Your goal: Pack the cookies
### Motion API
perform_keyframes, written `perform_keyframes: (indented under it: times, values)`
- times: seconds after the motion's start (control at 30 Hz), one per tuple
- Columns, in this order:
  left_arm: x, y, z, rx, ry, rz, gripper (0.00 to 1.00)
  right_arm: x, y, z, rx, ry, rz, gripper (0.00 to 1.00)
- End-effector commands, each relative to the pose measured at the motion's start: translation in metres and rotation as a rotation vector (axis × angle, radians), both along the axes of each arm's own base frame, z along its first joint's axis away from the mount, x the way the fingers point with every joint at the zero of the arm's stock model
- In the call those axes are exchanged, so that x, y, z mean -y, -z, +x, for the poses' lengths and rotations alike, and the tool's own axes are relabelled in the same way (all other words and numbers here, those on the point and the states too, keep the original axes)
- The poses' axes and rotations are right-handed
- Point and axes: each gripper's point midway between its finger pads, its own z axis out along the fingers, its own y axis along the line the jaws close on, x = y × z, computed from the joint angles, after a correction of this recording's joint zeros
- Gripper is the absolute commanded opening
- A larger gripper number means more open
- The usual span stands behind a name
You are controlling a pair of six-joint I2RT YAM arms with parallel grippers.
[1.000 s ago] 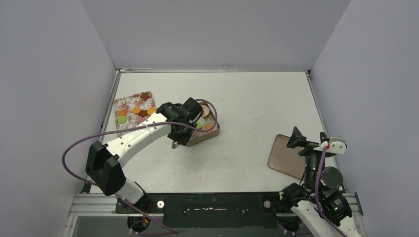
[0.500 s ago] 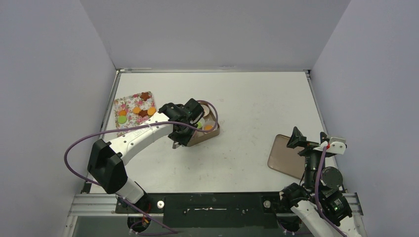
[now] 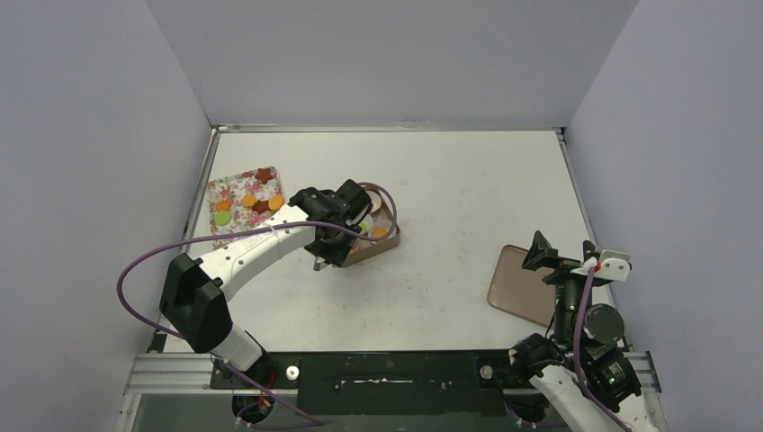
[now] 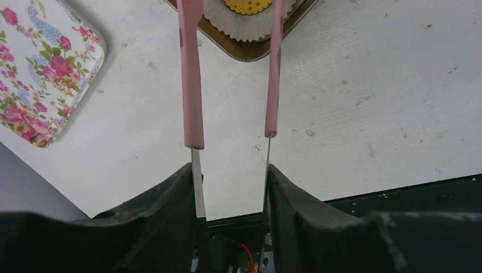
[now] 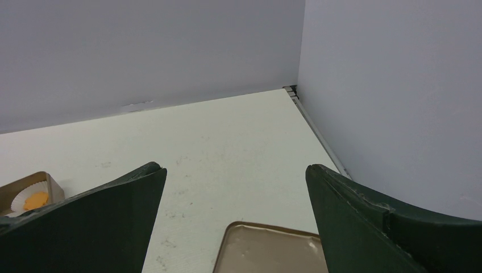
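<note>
Pink tongs (image 4: 193,85) in the left hand (image 4: 233,187) stand parted over a boxed cookie (image 4: 247,4); drop seemingly done. Next, another from the tray (image 4: 51,62); right hand (image 5: 233,170) wide.

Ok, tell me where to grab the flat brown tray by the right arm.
Take the brown tray by its raised rim, likely the edge nearest the open right gripper, from above, one of the jaws inside, one outside. It lies flat and open side up, so only the rim offers a pinch.
</note>
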Motion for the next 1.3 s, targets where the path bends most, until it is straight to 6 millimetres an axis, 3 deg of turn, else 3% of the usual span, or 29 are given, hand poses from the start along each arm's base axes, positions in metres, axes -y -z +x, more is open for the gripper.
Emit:
perform_keyframes:
  times: [0.0, 0.43, 0.7, 0.97, 1.27]
  values:
    - [0.004, -0.011, 0.008, 0.050, 0.002, -0.021, 0.41, -0.001, -0.003, 0.003, 0.008, 0.003, 0.003, 1.00]
    - [0.023, -0.045, 0.027, 0.194, 0.027, -0.159, 0.36, -0.001, -0.003, 0.002, 0.009, 0.002, 0.003, 1.00]
    - [0.057, -0.078, 0.046, 0.401, 0.120, -0.363, 0.35, -0.001, -0.003, 0.002, 0.009, 0.001, 0.003, 1.00]
    - [0.130, -0.057, 0.026, 0.495, 0.275, -0.571, 0.36, -0.002, -0.003, 0.003, 0.003, 0.000, -0.001, 1.00]
    - [0.167, -0.019, 0.014, 0.520, 0.310, -0.683, 0.38, -0.005, 0.000, 0.007, -0.023, -0.006, -0.017, 1.00]
